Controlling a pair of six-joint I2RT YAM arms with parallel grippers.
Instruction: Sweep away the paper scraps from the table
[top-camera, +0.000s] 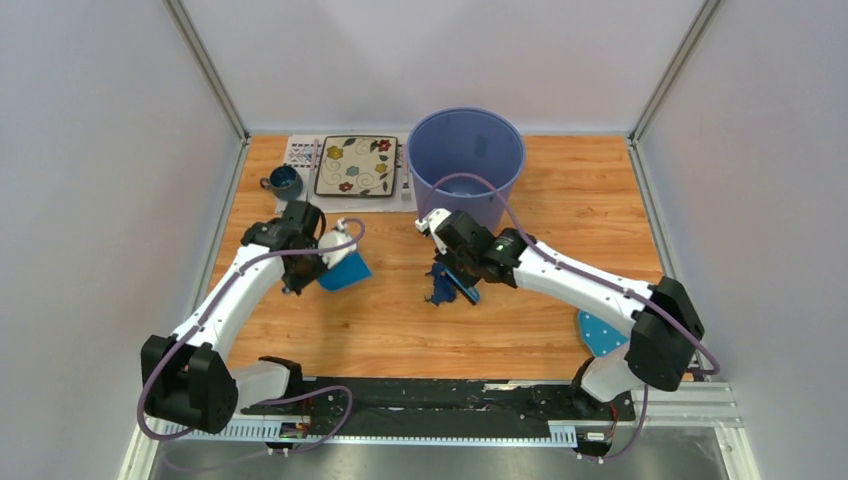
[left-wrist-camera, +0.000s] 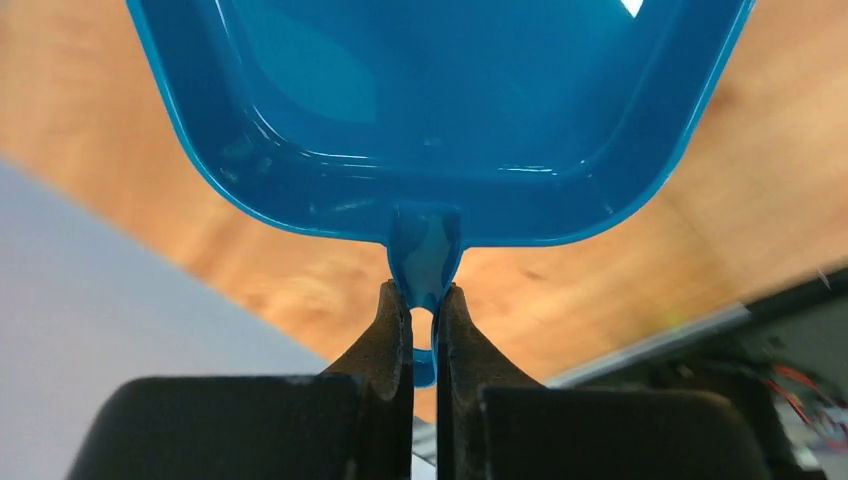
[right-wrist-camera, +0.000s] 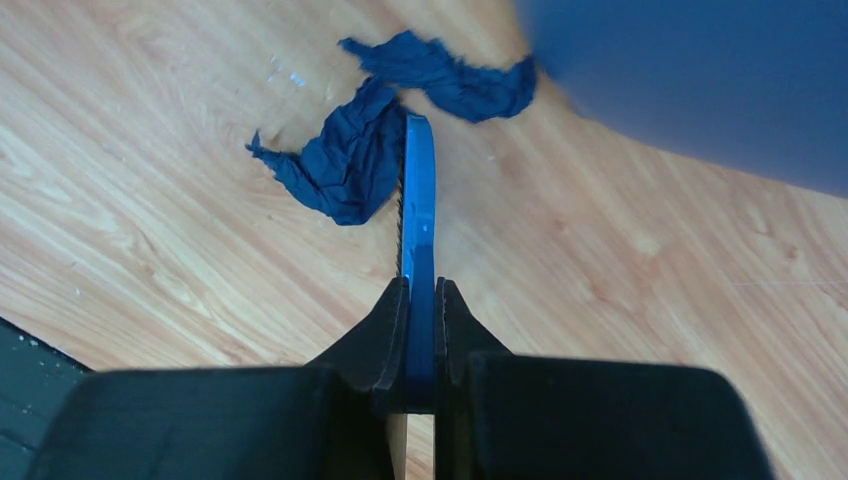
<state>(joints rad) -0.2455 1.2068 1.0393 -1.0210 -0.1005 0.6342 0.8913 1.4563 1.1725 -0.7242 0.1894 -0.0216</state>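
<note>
Dk-blue crumpled paper scrap (right-wrist-camera: 345, 165) on table (right-wrist-camera: 150, 250), R gripper (right-wrist-camera: 420, 288) pinching brush (right-wrist-camera: 418, 200), L gripper (left-wrist-camera: 423, 298) pinching dustpan (left-wrist-camera: 430, 100) handle

Orange-brown wood-grain surface (top-camera: 590, 200) with metal frame edges. Along the far edge, left to right: a dark cup (top-camera: 284, 182), a patterned placemat (top-camera: 300, 152) and a blue bucket (top-camera: 466, 140). Near the centre lies a crumpled dark blue paper scrap (top-camera: 440, 287). A polka-dot cloth (top-camera: 598, 332) lies at the near right.
</note>
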